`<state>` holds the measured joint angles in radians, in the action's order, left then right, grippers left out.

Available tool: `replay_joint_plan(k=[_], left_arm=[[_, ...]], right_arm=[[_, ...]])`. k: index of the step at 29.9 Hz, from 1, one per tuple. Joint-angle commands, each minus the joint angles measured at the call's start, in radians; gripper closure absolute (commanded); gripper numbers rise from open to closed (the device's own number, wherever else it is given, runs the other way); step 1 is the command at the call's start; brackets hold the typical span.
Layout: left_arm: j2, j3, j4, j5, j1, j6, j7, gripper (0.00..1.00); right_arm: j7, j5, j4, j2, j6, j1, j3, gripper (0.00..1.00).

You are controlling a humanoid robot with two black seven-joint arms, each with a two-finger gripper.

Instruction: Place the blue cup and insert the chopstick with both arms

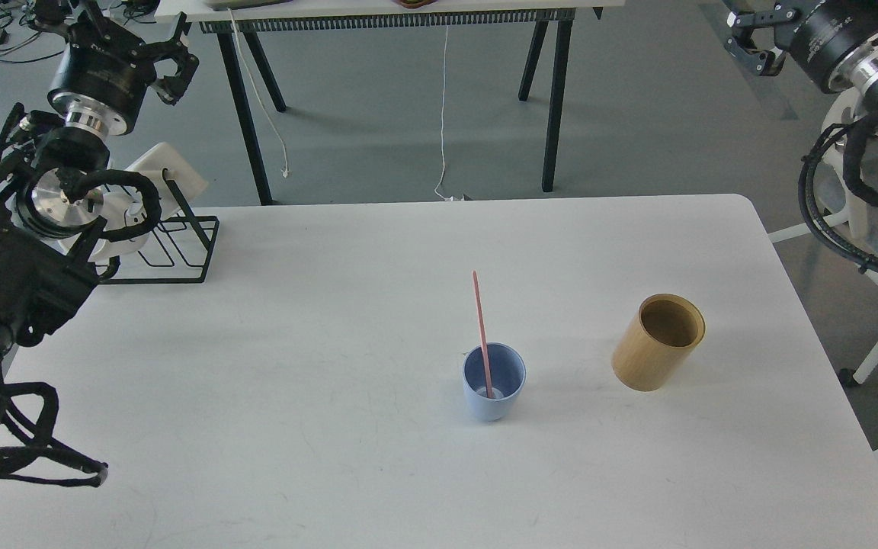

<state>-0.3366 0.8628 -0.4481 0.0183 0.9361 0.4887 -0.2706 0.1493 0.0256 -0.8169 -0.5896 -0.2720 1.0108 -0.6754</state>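
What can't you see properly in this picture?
- White mug on the black rack, head view: the left arm covers most of it.
- Right end effector, head view: dark, near the top edge, so open or shut is unclear.
- Tan holder, head view: its shadowed inside hides the bottom.

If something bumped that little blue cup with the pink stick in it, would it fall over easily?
Probably fairly easily. The blue cup looks small and thin-walled, so likely light, and it narrows toward its base. The pink stick rises well above the rim and leans on it, so a knock there could lever the cup over. On the smooth white table it might slide first.
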Motion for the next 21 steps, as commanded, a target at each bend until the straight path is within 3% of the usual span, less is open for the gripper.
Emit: replay_joint_plan(k=[1, 14, 21], left_arm=[[0.014, 0.001, 0.000, 0.002, -0.013, 0.000, -0.001, 0.00], [0.014, 0.001, 0.011, 0.043, -0.025, 0.000, -0.001, 0.00], [0.014, -0.001, 0.020, 0.062, -0.023, 0.000, 0.002, 0.00]], right_arm=[[-0.002, 0.062, 0.152, 0.089, -0.059, -0.001, -0.048, 0.00], [0.003, 0.108, 0.349, 0.249, -0.213, -0.046, -0.204, 0.00], [0.006, 0.106, 0.357, 0.261, -0.217, -0.043, -0.197, 0.00]])
